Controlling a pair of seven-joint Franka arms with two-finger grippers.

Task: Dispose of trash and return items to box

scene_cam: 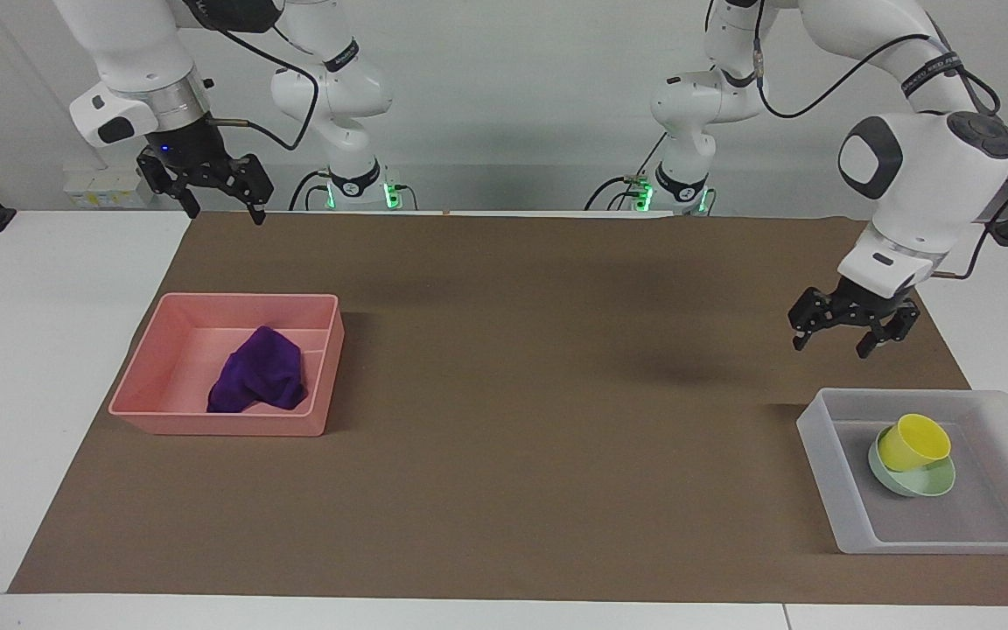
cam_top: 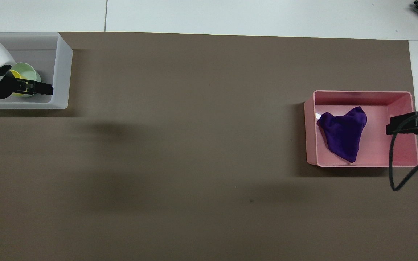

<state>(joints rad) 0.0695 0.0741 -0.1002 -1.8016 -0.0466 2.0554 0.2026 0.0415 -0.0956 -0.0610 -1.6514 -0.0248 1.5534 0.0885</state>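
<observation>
The purple cloth (scene_cam: 259,381) (cam_top: 343,136) lies bunched in the pink bin (scene_cam: 215,423) (cam_top: 363,92). The yellow cup (scene_cam: 913,440) (cam_top: 15,75) rests tilted in the mint-green bowl (scene_cam: 928,481) (cam_top: 30,70), which sits in the frosted-white box (scene_cam: 828,472) (cam_top: 62,72). My left gripper (scene_cam: 829,348) (cam_top: 44,88) is open and empty, raised in the air over the box's edge; from above its wrist hides part of the cup. My right gripper (scene_cam: 226,214) (cam_top: 389,128) is open and empty. It waits high over the right arm's end of the mat, by the pink bin.
A brown mat (scene_cam: 556,394) covers most of the white table (scene_cam: 31,350). The pink bin stands toward the right arm's end, the box toward the left arm's end. A black cable (cam_top: 394,174) hangs from the right wrist.
</observation>
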